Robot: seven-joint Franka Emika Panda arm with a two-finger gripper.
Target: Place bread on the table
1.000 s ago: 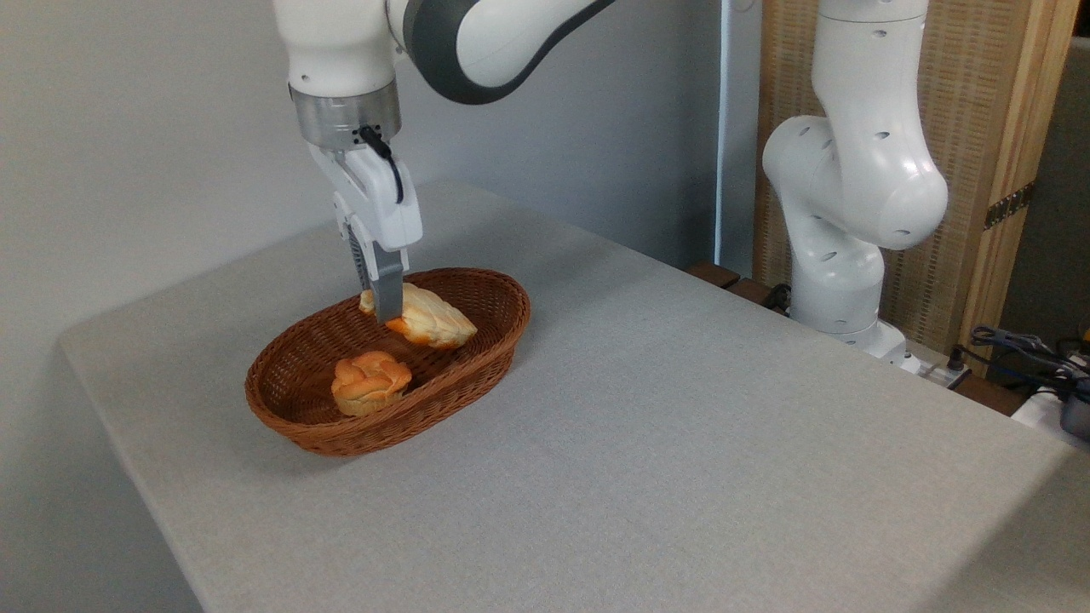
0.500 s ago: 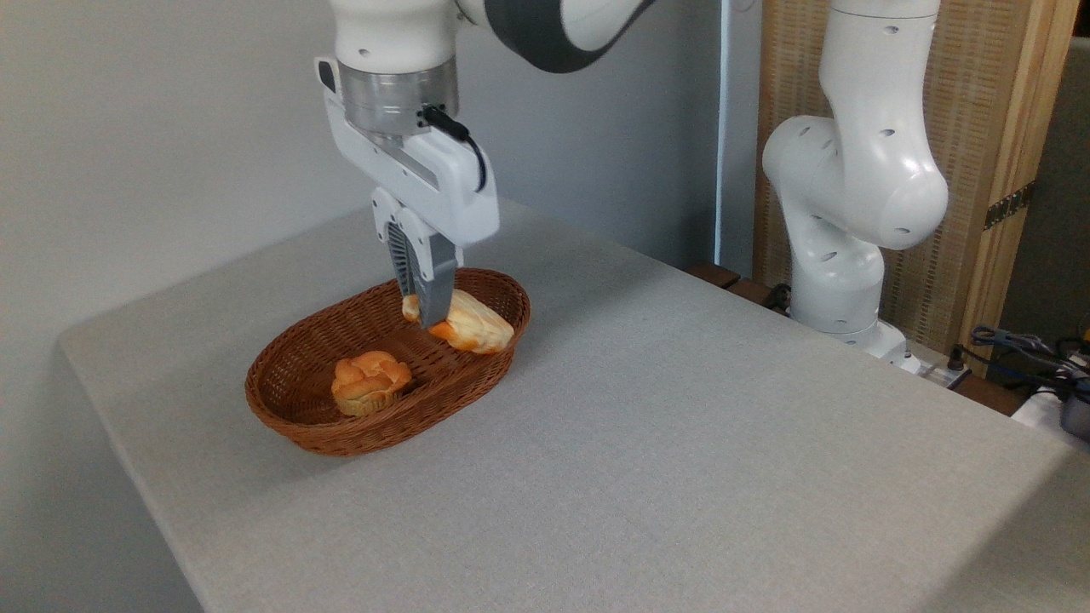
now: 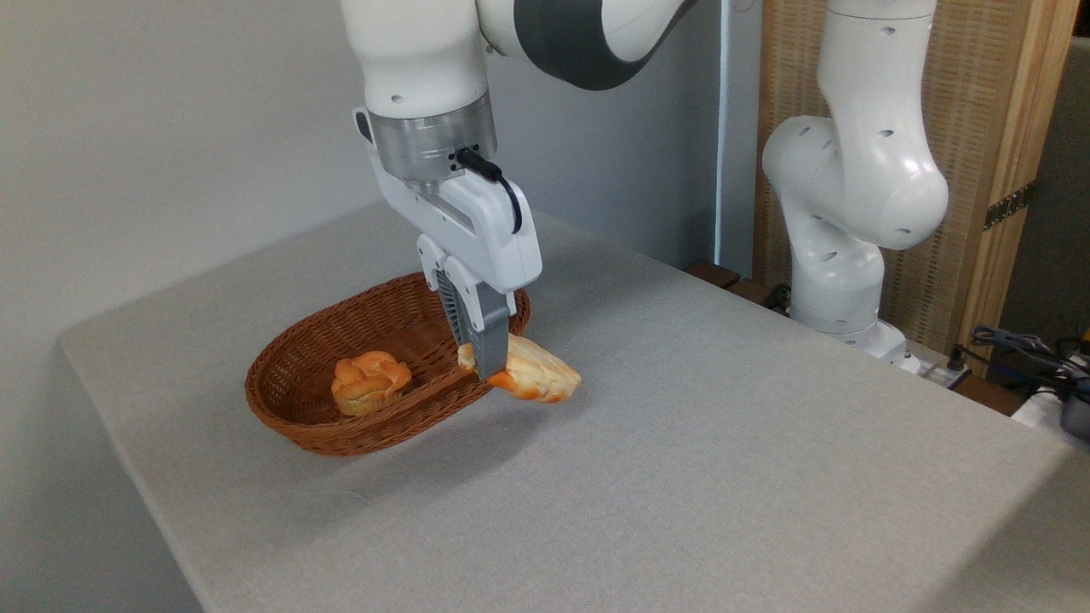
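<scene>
1. Camera view, centre of the frame: the white two-finger gripper (image 3: 484,368) points downward, its grey fingers (image 3: 490,340) pinching the elongated pale-golden bread loaf (image 3: 532,375) at its left end.
2. The loaf hangs tilted in the air, just past the right rim of the brown oval wicker basket (image 3: 315,430), above the light grey fabric-covered table (image 3: 681,460).
3. A small round orange knotted bun (image 3: 370,382) lies inside the basket, left of centre.
</scene>
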